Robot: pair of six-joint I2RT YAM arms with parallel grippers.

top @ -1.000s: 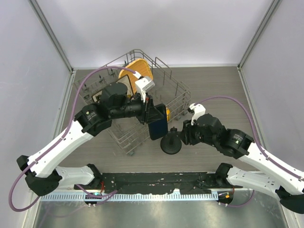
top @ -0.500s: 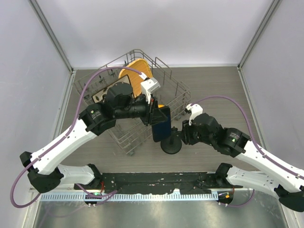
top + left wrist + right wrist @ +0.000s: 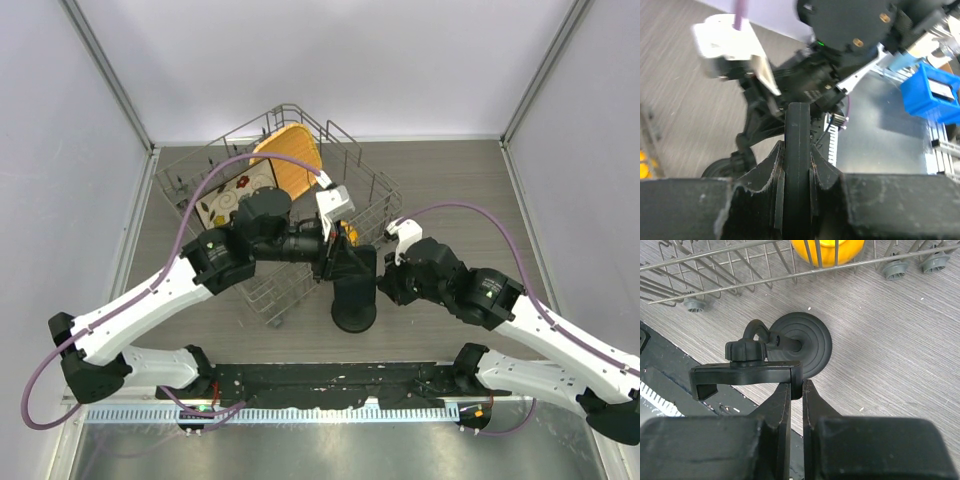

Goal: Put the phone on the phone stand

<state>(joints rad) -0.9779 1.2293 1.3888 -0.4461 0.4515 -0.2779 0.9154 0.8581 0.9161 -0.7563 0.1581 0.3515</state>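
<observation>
Just pinched right gripper (image 3: 796, 386) jaws together on the phone stand (image 3: 807, 342) head, and swung the phone (image 3: 798, 127), clamped edge-on between left gripper (image 3: 798, 165) jaws, over it, likely bracing for the seating.

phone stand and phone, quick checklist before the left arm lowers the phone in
1. ok: left gripper clamps the flat black rectangular phone edge-on.
2. ok: right gripper is shut on the holder head of the black disc-based phone stand.
3. ok: the stand's disc base sits flat on the grey wood-grain table.
4. ok: in the top view the phone hangs over the stand.
5. cannot tell: whether the phone's lower edge lines up with the holder's slot.
</observation>
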